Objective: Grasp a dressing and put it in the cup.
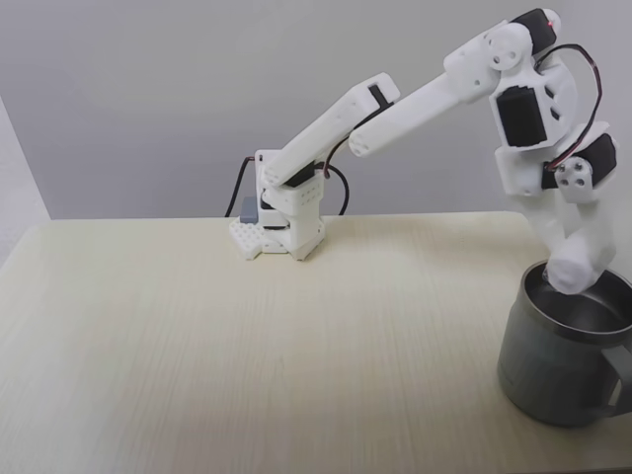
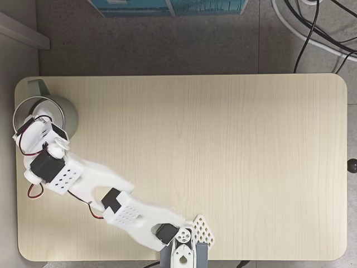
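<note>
The grey steel cup [image 1: 553,380] stands at the right end of the table, handle [image 1: 622,380] to the right. My gripper [image 1: 578,259] points straight down over its mouth, with the fingers closed on the dressing [image 1: 570,275], a small white roll hanging over the far-left part of the cup's mouth. From above, the cup [image 2: 68,114] sits at the table's upper left corner. There the wrist and gripper [image 2: 39,127] cover most of the cup's opening, hiding the dressing.
The arm's base [image 1: 281,222] is bolted at the back middle of the table; seen from above, the base [image 2: 187,245] is at the bottom edge. The cup stands close to the table edge [image 2: 17,106]. Cables [image 2: 312,33] lie on the floor beyond the table.
</note>
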